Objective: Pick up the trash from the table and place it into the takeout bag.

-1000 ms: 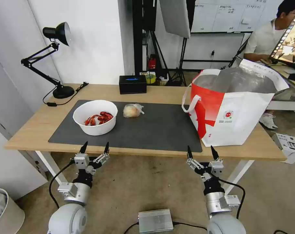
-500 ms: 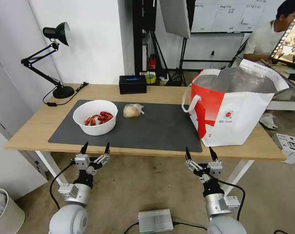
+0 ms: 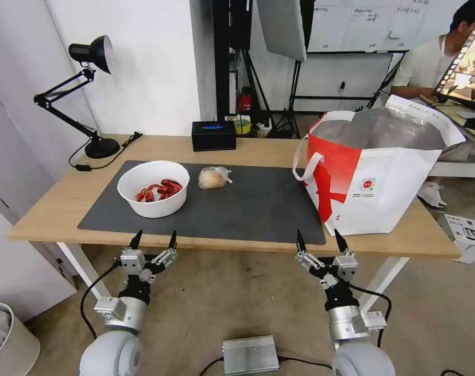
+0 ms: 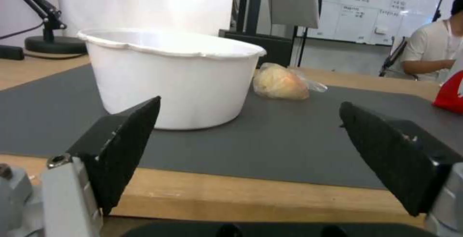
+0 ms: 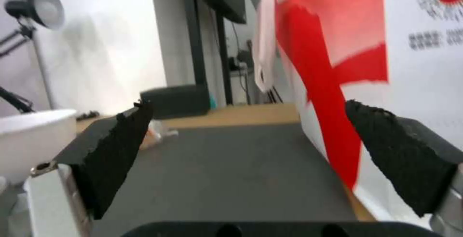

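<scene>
A white round bowl (image 3: 153, 188) with red crayfish sits at the left of the dark grey mat (image 3: 247, 209) on the light-wood table (image 3: 49, 214). A small clear bag with a tan lump (image 3: 213, 177) lies just right of the bowl. The white-and-red takeout bag (image 3: 375, 172) stands open at the table's right end, foil lining showing. My left gripper (image 3: 154, 239) hovers open just before the table's front edge, in line with the bowl (image 4: 173, 77). My right gripper (image 3: 318, 241) is open near the front edge, by the takeout bag (image 5: 386, 56).
A black desk lamp (image 3: 88, 94) stands at the back left with its cord on the table. A black tissue box (image 3: 213, 135) sits at the back centre. A grey box (image 3: 250, 354) lies on the floor between my arms; a bin (image 3: 7, 334) stands lower left.
My right gripper has crept slightly left and up toward the table edge. The left gripper and the things on the table have stayed put.
</scene>
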Controlling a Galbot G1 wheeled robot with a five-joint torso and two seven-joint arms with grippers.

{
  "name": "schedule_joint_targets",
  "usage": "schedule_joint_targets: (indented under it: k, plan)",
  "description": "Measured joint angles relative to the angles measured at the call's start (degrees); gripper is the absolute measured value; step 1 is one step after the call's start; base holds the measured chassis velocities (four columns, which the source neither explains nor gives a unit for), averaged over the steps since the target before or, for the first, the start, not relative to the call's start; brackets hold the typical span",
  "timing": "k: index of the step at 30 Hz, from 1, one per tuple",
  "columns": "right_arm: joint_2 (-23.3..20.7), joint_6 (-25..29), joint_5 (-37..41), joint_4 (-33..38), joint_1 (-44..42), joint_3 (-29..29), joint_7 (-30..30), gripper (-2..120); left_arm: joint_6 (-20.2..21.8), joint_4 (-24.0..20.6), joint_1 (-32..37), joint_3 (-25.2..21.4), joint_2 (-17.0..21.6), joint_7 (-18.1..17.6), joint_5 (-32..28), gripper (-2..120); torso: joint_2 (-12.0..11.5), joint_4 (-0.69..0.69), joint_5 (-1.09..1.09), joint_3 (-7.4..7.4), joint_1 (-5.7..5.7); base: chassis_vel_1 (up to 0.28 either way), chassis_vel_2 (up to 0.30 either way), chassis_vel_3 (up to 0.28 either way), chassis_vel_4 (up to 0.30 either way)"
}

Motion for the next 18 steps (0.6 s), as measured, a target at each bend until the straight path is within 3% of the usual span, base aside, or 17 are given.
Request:
schedule_joint_targets:
  k: [18]
  plan:
    - [-5.31,0.16,6.10,-4.39,15.27,-4.71,-1.03,100,-0.29,0.42,0.14,1.15,0.18,0.17,0.30,100,0.00,-0.01,0.00,0.00,0.00,0.000,0.000,0.000,0.000]
